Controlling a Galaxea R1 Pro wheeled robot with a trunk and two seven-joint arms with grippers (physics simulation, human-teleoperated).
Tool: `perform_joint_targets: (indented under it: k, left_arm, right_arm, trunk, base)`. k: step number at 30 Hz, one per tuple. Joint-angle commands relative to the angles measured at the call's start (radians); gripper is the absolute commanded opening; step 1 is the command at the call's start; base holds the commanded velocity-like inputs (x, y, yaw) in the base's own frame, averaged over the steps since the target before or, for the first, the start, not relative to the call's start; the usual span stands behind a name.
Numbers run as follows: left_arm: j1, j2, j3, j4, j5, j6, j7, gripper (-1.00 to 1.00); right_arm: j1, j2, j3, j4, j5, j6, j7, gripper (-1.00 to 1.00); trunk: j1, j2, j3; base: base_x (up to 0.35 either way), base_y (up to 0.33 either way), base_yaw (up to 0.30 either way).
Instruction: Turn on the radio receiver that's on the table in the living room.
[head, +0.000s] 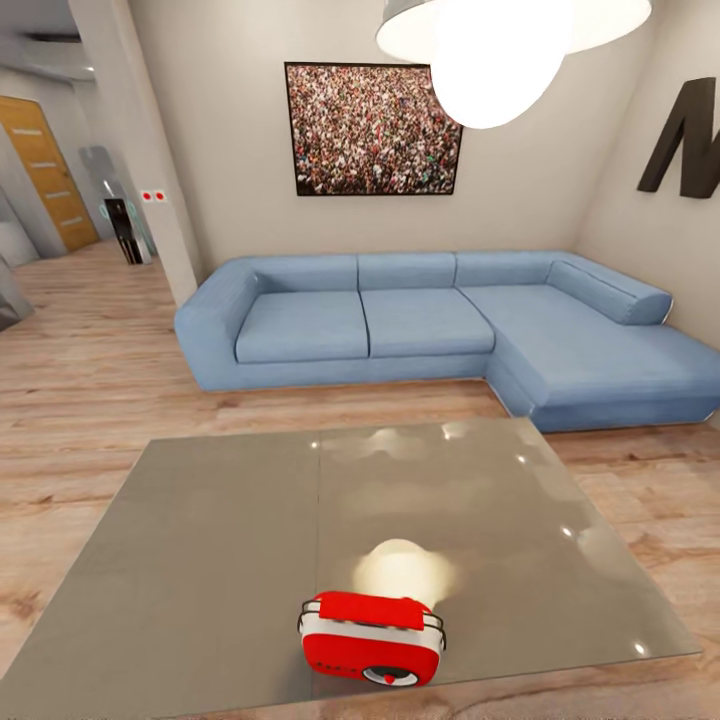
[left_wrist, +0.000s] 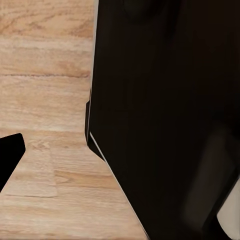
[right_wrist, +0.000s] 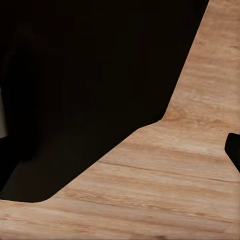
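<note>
The red radio receiver (head: 371, 640) stands upright on the glossy grey table (head: 220, 540), close to its near edge and a little right of the middle seam. Its round dial faces me and its thin handle lies over the top. In the left wrist view a dark fingertip (left_wrist: 10, 156) sits at the frame's edge over light wood floor, beside a large black body part (left_wrist: 165, 120). In the right wrist view a dark fingertip (right_wrist: 234, 148) likewise sits at the edge, next to a black body part (right_wrist: 85, 85). Nothing lies between the fingers.
Behind the table stands a blue L-shaped sofa (head: 400, 320) against the beige wall with the crowd picture (head: 372, 128). A white pendant lamp (head: 500, 50) hangs overhead. Wood floor (head: 80, 400) runs left toward a hallway with an orange door (head: 50, 170).
</note>
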Motion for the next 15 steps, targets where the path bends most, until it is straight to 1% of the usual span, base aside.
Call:
perform_joint_targets:
  k: [1,15]
  left_arm:
    - [0.0,0.0,0.0,0.0,0.0,0.0,0.0,1.0]
    - [0.0,0.0,0.0,0.0,0.0,-0.001,0.0,1.0]
  right_arm:
    - [0.0,0.0,0.0,0.0,0.0,0.0,0.0,1.0]
    - [0.0,0.0,0.0,0.0,0.0,0.0,0.0,1.0]
  trunk:
    - [0.0,0.0,-0.002]
    - [0.0,0.0,-0.024]
  base:
    - [0.0,0.0,0.0]
    - [0.0,0.0,0.0]
